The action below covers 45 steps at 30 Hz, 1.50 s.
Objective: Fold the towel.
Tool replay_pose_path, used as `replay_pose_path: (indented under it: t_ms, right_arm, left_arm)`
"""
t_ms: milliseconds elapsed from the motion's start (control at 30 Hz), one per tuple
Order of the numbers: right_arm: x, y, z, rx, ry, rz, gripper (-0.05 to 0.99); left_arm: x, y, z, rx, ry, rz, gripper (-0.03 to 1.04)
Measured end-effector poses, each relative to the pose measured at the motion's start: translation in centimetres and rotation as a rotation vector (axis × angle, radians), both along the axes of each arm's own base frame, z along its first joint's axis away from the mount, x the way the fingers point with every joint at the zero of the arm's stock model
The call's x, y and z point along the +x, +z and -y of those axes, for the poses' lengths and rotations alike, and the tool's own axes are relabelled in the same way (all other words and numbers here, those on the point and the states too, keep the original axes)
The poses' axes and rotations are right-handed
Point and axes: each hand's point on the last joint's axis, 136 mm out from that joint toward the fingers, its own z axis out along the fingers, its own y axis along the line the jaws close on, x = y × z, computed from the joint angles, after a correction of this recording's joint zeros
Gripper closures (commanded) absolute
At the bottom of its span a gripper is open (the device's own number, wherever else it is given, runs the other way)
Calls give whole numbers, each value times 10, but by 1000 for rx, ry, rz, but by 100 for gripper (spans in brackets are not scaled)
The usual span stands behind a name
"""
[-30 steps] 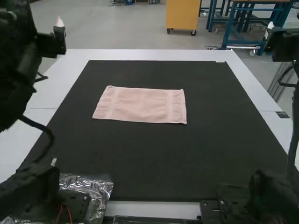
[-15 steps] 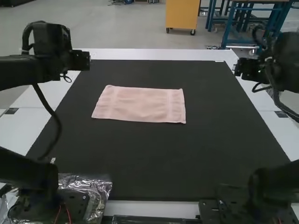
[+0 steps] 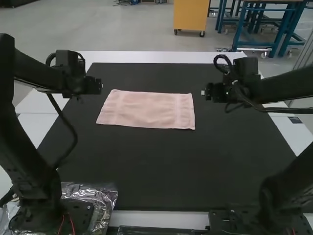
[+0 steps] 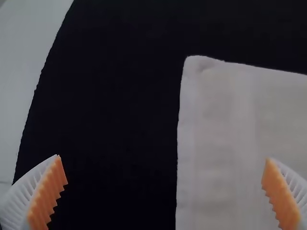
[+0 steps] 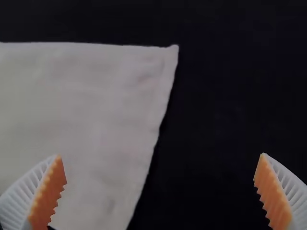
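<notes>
Fingers (image 4: pixel 47 194) of the left gripper (image 4: pixel 161 160) stood wide apart, gripping nothing; the right gripper (image 5: pixel 162 159) was spread the same way, also empty. Nearest in the high view, crumpled plastic (image 3: pixel 102 196) sat by the left arm (image 3: pixel 29 181). Past it, the mat (image 3: pixel 161 171) ran under the towel (image 3: pixel 146 110), which lay flat on its far half, long sides near and far. Couldn't tell if it already had one fold in it. Grippers were by its two short ends, one each side, each wrist view showing a corner.

Step in hand looked like lining up for a two-handed grasp. Next move probably called for lowering both, pinching matching corners, then carrying that edge over evenly. Pinching too shallow could have dropped a corner.
</notes>
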Motion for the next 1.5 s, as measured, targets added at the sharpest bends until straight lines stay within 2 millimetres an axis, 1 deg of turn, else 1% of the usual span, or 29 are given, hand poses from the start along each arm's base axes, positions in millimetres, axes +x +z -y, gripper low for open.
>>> replay_pose_path:
  t_ms: [67,233,400,500,700,767,867,1000,1133,1233,1433,1500]
  right_arm:
    - [3,-1,-6,1,7,12,3]
    - [11,-13,-18,6,16,22,3]
    - [20,-26,-22,19,7,23,3]
    - [29,-29,-24,23,0,32,3]
    - [45,-35,-28,32,-3,52,3]
    - [51,-42,-29,31,-3,47,3]
    - [56,-61,-31,25,-4,25,3]
    - [60,-85,-32,15,-3,-6,3]
    - [70,-100,-35,10,-3,-20,3]
    - [79,-104,-37,10,-3,-18,3]
    - [98,-101,-42,18,-3,9,3]
    - [103,-102,-44,18,-3,12,3]
  left_arm:
    - [5,-2,-4,0,6,14,5]
    - [15,-20,-5,10,-4,12,5]
    - [23,-33,-5,16,-8,16,5]
    - [26,-44,-5,17,-8,10,5]
    - [29,-71,-6,26,-16,-28,5]
    - [31,-82,-6,29,-19,-50,5]
    - [37,-93,-6,35,-24,-70,5]
    - [50,-95,-7,40,-27,-60,5]
    - [65,-94,-8,42,-27,-41,5]
    - [73,-97,-9,42,-26,-40,5]
    - [83,-107,-9,43,-27,-45,5]
    - [86,-111,-9,44,-29,-49,5]
